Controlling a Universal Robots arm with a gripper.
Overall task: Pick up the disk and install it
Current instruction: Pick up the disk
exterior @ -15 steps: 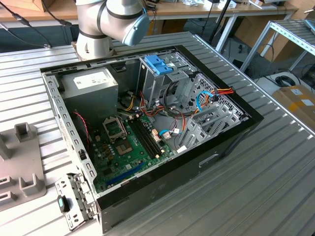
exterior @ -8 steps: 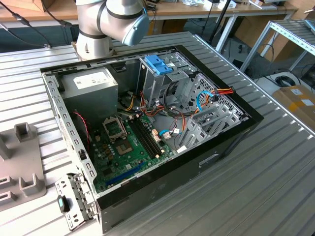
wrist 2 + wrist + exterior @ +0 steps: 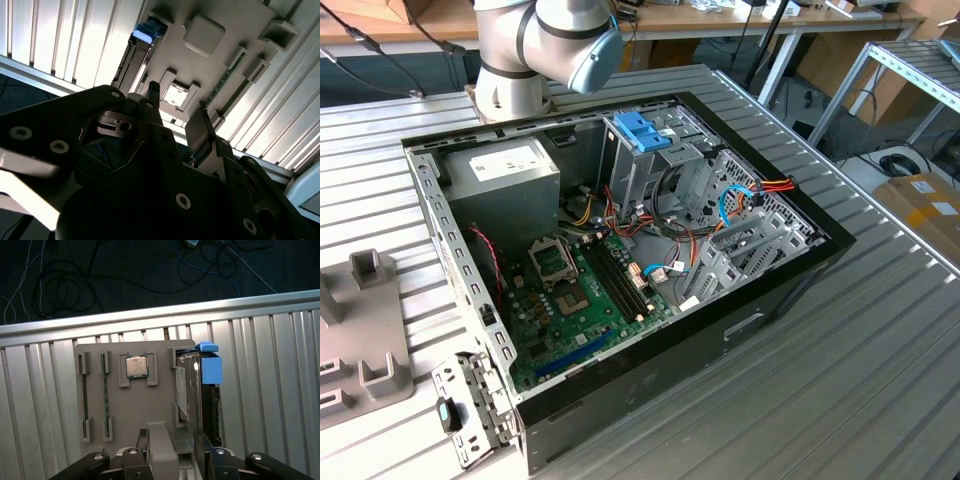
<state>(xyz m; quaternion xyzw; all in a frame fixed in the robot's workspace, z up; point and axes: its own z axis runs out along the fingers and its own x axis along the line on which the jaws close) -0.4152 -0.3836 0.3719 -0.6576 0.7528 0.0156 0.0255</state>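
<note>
Slatted metal table (image 3: 880,380), carrying an open computer case (image 3: 760,300) at the centre of the exterior view. My arm (image 3: 535,45) stands at the upper middle of that frame, behind the case. Inside the case: a green circuit board (image 3: 580,300) at lower centre, a grey metal box (image 3: 505,170) at upper left, a blue latch (image 3: 642,130) at upper centre.

In both wrist views a grey tray (image 3: 115,410) lies flat on the table slats. The disk (image 3: 187,385) stands on edge in a slot along one side of the tray, its labelled metal face turned toward the tray's middle and its blue frame (image 3: 212,367) at the end farthest from me. It rests there unheld.

My gripper (image 3: 172,440) hangs high over the tray's middle part, fingers (image 3: 202,445) spread apart and pinching nothing. One finger is toward the disk but well above it; they do not touch.

A square chip (image 3: 136,366) sits in a pocket beside the disk, and a narrow green strip (image 3: 106,395) fills a slot beyond it.
</note>
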